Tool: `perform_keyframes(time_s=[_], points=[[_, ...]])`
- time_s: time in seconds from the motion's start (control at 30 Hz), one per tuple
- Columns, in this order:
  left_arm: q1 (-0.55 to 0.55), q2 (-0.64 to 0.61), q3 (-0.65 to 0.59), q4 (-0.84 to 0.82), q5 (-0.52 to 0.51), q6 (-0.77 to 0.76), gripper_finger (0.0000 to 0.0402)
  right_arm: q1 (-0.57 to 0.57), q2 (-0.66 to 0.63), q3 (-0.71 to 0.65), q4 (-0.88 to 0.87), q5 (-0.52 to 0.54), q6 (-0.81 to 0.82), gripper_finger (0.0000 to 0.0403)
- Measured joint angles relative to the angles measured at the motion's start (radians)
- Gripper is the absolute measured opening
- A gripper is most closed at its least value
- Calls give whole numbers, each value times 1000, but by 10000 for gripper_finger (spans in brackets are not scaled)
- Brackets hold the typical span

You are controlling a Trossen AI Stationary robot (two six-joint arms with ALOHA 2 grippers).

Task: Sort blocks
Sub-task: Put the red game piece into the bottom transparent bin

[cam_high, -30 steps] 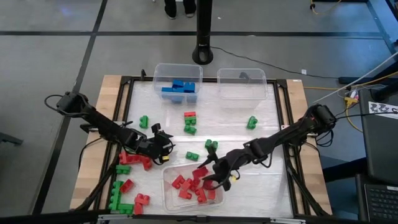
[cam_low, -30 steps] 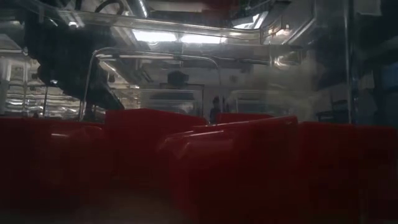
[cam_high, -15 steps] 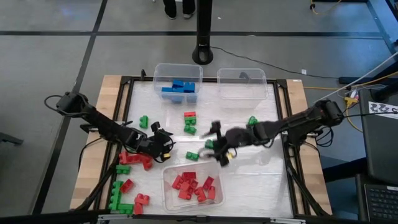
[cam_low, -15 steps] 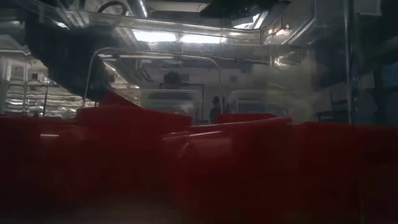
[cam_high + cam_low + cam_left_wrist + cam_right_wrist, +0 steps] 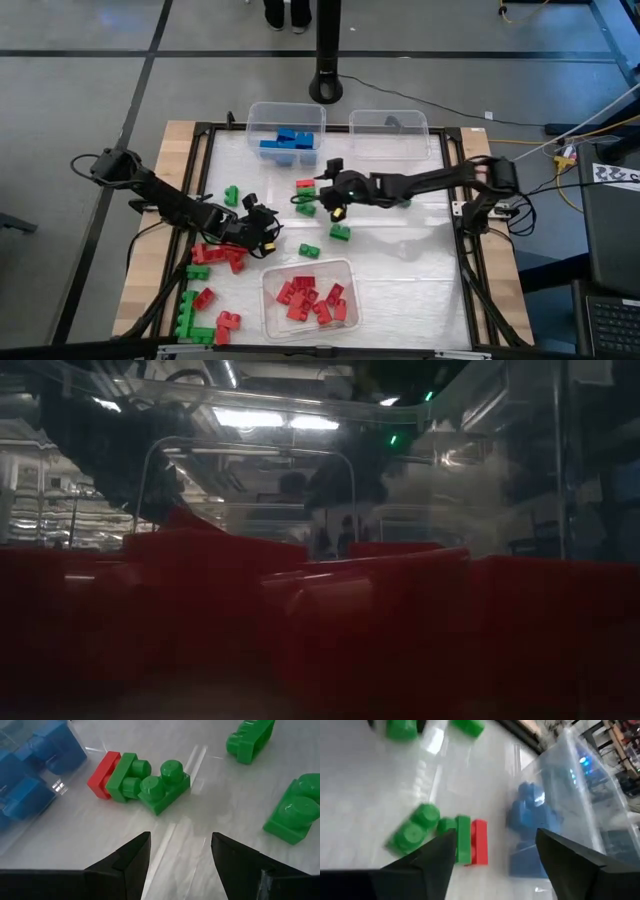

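Open left tool (image 5: 180,851) over white table (image 5: 60,827), red-green blocks (image 5: 137,781) ahead (blue ones binned)

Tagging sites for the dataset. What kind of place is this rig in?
Probably a robotics lab or workshop: a framed worktable on grey concrete floor, loose cables beside it, and lit metal shelving in the room behind.
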Motion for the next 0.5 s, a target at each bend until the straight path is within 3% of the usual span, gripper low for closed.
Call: perform_keyframes(time_s=[0.3,0.5], points=[[1,0,0,1,-4,6,198,-76,167,0,197,7,-143,191],[2,0,0,17,-7,6,198,-114,251,0,279,8,-188,162]])
